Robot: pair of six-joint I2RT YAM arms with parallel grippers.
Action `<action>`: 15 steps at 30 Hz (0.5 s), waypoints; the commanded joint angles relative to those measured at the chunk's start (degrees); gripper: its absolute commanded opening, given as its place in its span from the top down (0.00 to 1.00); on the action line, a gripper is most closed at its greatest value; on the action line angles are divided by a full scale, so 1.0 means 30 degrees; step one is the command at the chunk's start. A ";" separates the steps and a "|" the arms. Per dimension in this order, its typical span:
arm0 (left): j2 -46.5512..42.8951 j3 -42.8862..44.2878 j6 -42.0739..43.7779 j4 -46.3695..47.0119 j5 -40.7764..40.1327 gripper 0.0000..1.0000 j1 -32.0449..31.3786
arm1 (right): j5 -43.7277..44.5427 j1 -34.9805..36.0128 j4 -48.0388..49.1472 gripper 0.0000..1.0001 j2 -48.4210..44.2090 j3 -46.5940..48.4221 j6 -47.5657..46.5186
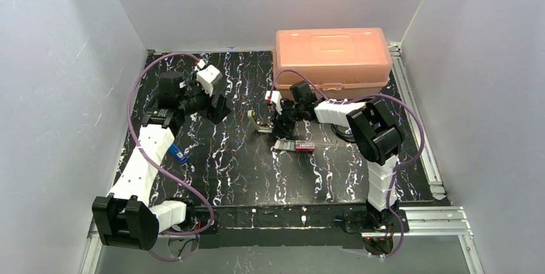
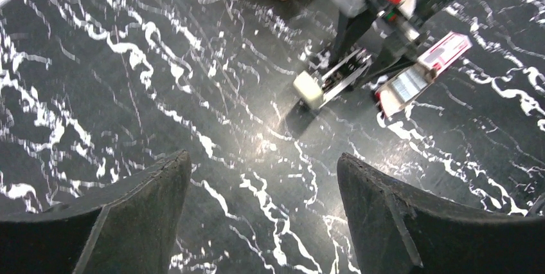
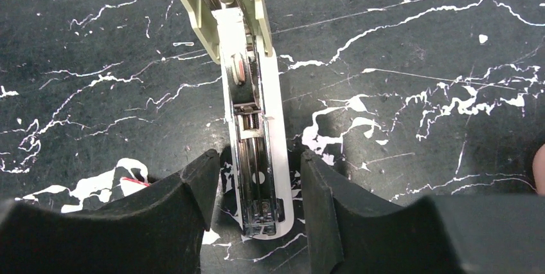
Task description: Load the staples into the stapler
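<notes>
Squarely over the opened stapler (image 3: 254,126), my right gripper (image 3: 258,158) stands with jaws partly spread, one finger on each side of the bare rail, holding nothing. The stapler's long axis runs straight out between them, its green lid (image 3: 215,4) raised at the far end. Whether a strip already lies in the rail I cannot tell. The staples (image 2: 403,85) sit in the pale tray of their red box (image 1: 306,146), just near and right of that gripper on the table (image 1: 244,171), lying left to right. My left gripper (image 2: 263,164), jaws wide and empty, hangs well to the left, so I judge the right arm the nearer one for the pickup.
</notes>
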 commanded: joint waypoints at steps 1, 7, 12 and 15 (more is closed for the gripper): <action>0.0698 0.0929 0.1203 -0.3251 -0.2693 0.17 0.0150 | 0.0930 -0.0408 -0.1087 0.39 -0.0408 0.0353 0.0406; 0.2228 0.1605 0.0388 -0.5965 -0.7436 0.12 0.1772 | 0.1443 -0.0576 -0.1434 0.31 -0.2589 0.0285 0.1249; 0.2508 0.0909 -0.0301 -0.6048 -0.9776 0.01 0.4461 | 0.1603 -0.0574 -0.2609 0.29 -0.3934 0.0200 0.1591; 0.3676 0.1199 -0.0229 -0.6946 -0.9331 0.01 0.6157 | 0.1586 -0.0572 -0.3315 0.27 -0.4675 -0.0025 0.1664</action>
